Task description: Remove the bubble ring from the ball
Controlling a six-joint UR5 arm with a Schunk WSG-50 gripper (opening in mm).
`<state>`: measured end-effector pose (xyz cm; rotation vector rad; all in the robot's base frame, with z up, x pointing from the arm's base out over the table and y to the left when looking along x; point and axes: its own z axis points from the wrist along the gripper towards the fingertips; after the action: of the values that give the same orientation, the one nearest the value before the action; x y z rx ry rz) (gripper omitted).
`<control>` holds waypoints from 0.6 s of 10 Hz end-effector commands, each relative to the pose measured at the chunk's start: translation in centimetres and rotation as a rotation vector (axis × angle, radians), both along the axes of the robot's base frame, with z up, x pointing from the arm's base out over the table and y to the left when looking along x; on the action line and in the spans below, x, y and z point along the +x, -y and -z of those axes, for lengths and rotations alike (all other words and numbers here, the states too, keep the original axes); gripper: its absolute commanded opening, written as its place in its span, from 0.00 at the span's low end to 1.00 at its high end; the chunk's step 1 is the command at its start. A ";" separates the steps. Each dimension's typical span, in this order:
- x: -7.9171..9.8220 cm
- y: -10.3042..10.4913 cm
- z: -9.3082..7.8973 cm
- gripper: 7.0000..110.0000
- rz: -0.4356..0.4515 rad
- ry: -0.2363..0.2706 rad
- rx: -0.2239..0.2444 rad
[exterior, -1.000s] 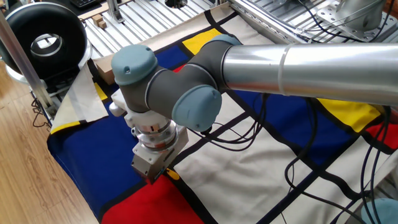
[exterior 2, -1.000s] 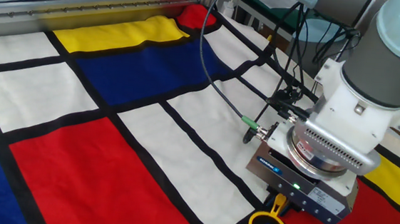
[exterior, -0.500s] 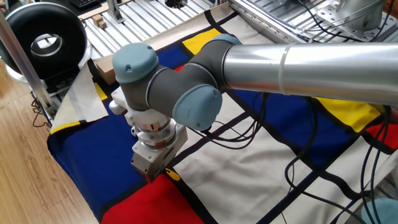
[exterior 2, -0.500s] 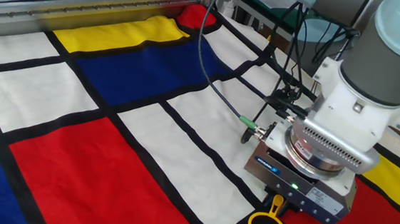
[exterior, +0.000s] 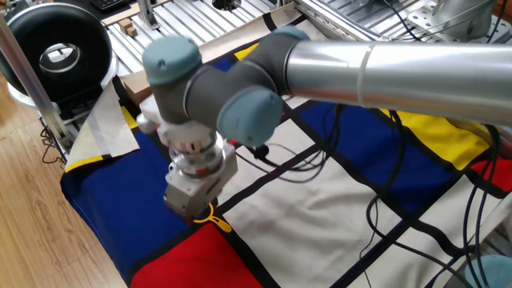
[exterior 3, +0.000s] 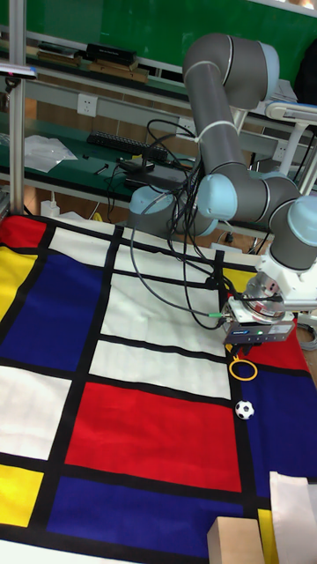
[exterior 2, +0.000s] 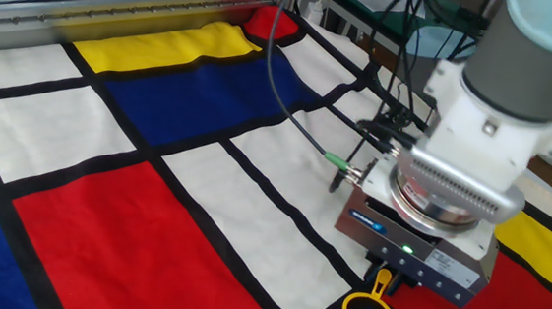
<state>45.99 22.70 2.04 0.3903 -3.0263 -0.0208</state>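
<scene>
The bubble ring (exterior 2: 380, 283), a yellow hoop with a short handle, lies flat on the patterned cloth (exterior 2: 151, 234) at the edge of a red panel. It does not encircle the ball (exterior 3: 244, 409), which sits on the blue panel a short way in front of the bubble ring (exterior 3: 233, 370). My gripper (exterior 2: 392, 275) hangs just above the handle's end, and its fingers look parted and clear of it. In one fixed view the ring's handle (exterior: 222, 226) and part of its hoop peek out below the gripper (exterior: 202, 214), and the ball is hidden. In the tall fixed view the gripper (exterior 3: 246, 354) is directly behind the ring.
A black cable with a green plug (exterior 2: 339, 162) trails over the cloth beside the wrist. A wooden block (exterior 3: 236, 539) and white sheet (exterior 3: 295, 502) lie at the cloth's near edge. A black round device (exterior: 56, 52) stands beyond the table's left end.
The arm has risen and swung slightly away from the cloth. The bubble ring has stayed in the same spot beneath it.
</scene>
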 end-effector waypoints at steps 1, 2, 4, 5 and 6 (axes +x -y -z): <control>3.5 0.9 -2.2 0.15 0.019 0.047 0.031; 3.5 1.8 -2.3 0.15 0.017 0.046 0.007; 4.9 3.2 -3.2 0.15 -0.006 0.066 0.011; 5.4 4.4 -3.9 0.15 -0.014 0.066 0.004; 5.7 5.6 -4.3 0.15 -0.005 0.061 0.005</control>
<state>50.39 19.09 5.01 0.4088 -3.0779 -0.0052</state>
